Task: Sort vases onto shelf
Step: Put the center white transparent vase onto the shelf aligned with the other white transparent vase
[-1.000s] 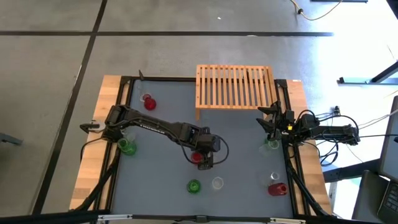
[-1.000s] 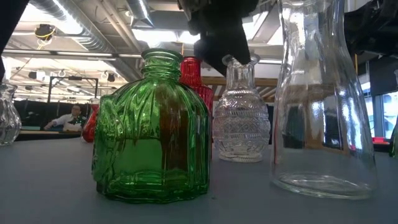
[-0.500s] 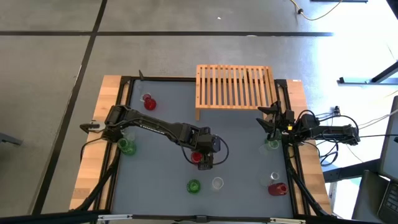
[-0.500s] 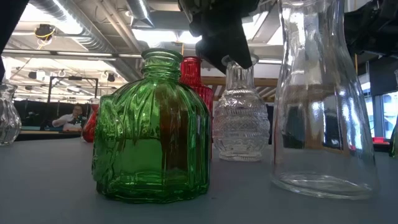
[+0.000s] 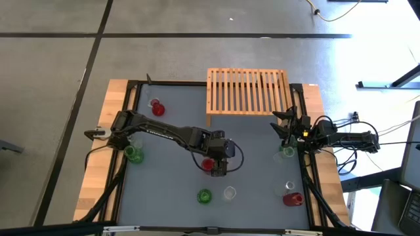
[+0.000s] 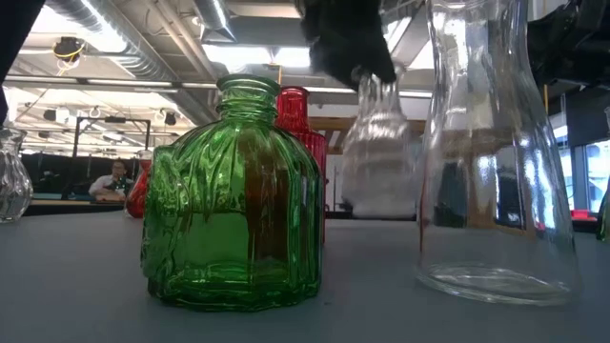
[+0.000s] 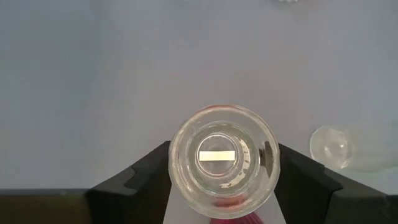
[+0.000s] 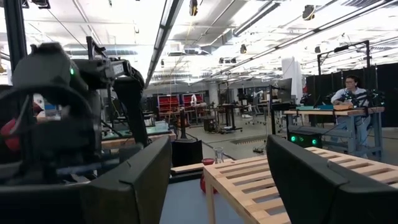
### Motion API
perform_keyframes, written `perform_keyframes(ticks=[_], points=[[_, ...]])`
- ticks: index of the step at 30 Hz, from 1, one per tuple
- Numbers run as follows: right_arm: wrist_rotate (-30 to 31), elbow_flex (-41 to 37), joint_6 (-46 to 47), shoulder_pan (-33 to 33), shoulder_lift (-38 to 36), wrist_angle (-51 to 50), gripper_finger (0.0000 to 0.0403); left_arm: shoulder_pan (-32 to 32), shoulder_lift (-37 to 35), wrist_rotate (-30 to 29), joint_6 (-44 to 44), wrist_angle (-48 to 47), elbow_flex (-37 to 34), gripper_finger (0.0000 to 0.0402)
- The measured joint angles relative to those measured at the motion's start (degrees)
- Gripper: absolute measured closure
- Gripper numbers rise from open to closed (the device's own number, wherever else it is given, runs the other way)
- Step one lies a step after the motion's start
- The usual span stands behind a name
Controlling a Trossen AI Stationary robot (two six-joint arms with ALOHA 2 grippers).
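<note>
The left tool (image 7: pixel 222 180) is clamped around a clear vase's (image 7: pixel 222 160) upright neck at mid-desk, with the shelf (image 5: pixel 248 90) lying toward the far edge.

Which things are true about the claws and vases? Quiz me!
1. The left claw holds a clear vase. True.
2. Vases already stand on the shelf. False: no vase is on it.
3. The right claw holds a red vase. False: it is open and holds nothing.
4. A green vase stands on the table. True.
</note>
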Motion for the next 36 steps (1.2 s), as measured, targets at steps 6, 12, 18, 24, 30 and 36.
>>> perform_keyframes(ticks=[6,12,18,24,30,36], points=[[0.0,0.0,0.0,0.0,0.0,-0.5,0.0152,0.4,-0.1,-3.8,2.6,-8.7,9.3,0.0175],[0.0,0.0,0.0,0.0,0.0,-1.0,0.0152,1.6,-0.2,-6.7,4.9,-16.4,18.7,0.0175],[0.0,0.0,0.0,0.0,0.0,-1.3,0.0152,5.1,-0.2,-6.0,5.8,-24.7,28.2,0.0175],[1.0,0.0,0.0,0.0,-0.1,-0.2,0.0152,10.1,-2.5,-5.2,8.5,-27.7,30.2,0.0173],[0.9,0.0,0.0,0.0,-0.1,0.0,0.0152,16.8,-4.2,-5.1,10.1,-28.6,30.2,0.0171],[0.9,0.0,0.0,0.0,-0.1,-0.5,0.0152,23.7,-4.1,0.8,12.4,-27.7,30.2,0.0171]])
